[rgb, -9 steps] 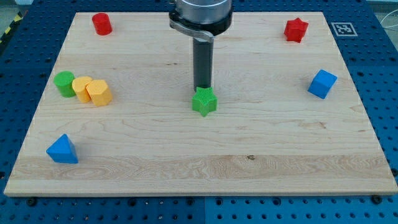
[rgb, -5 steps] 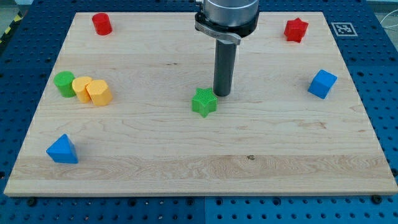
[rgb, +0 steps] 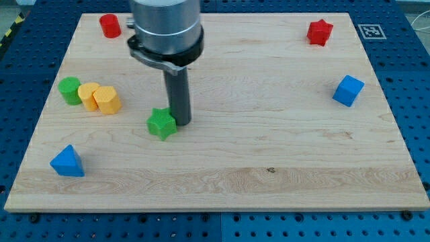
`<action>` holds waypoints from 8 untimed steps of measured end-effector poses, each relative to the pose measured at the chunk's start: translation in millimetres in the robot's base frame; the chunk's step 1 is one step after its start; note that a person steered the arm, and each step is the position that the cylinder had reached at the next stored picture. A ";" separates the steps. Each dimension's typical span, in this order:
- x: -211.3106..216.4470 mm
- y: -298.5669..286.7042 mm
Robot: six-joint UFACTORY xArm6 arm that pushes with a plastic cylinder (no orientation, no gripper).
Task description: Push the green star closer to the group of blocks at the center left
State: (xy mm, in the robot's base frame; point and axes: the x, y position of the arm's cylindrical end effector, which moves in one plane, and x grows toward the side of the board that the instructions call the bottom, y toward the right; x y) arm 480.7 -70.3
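Observation:
The green star (rgb: 161, 124) lies on the wooden board (rgb: 269, 154), left of the middle. My tip (rgb: 180, 122) touches the star's right side. The group at the center left is a green cylinder (rgb: 68, 89) and two yellow blocks (rgb: 88, 95) (rgb: 107, 100) pressed together. The star lies to the right of the group and a little lower, a short gap away from the nearest yellow block.
A blue triangular block (rgb: 67, 162) sits at the lower left. A red cylinder (rgb: 110, 25) is at the top left, a red star (rgb: 320, 32) at the top right, and a blue cube (rgb: 348, 91) at the right.
My tip went round to the star's right side and pushed it left and slightly down, much nearer the group. The other blocks have not moved.

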 end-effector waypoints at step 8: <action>32.4 -43.0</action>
State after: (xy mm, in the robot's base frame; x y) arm 513.1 -113.2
